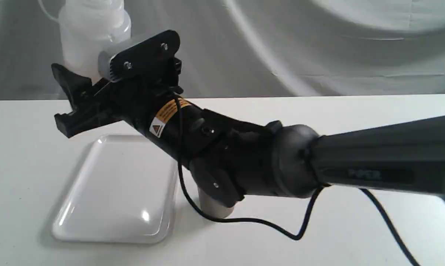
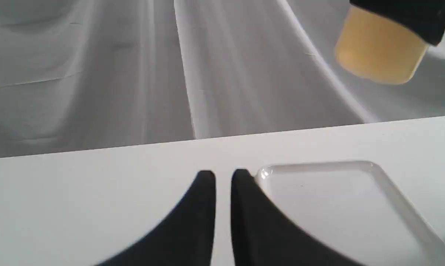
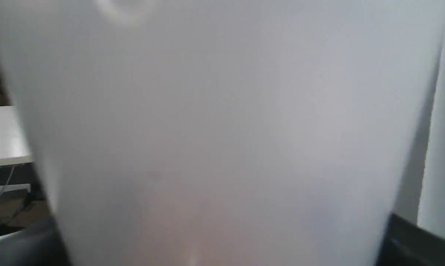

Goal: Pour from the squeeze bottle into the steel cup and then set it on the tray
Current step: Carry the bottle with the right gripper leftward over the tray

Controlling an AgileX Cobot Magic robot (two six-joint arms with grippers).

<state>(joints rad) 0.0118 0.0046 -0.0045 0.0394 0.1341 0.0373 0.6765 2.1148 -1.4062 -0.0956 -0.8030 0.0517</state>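
Note:
My right gripper (image 1: 93, 74) reaches across to the left and is shut on the squeeze bottle (image 1: 91, 37), holding it high above the tray (image 1: 115, 192). The bottle stands roughly upright, its nozzle cut off by the frame's top. In the left wrist view its amber-filled base (image 2: 377, 48) hangs in the air above the tray (image 2: 392, 184). The bottle's whitish wall (image 3: 222, 129) fills the right wrist view. Only a grey lower part of the steel cup (image 1: 215, 207) shows under the right arm, just right of the tray. My left gripper (image 2: 223, 177) hovers shut and empty well away from the tray.
The white table (image 1: 355, 122) carries the tray and cup, with grey cloth (image 1: 300, 44) hanging behind it. The right arm's black cable (image 1: 266, 223) droops onto the table in front of the cup. The table's far edge (image 2: 133, 146) runs close behind the tray.

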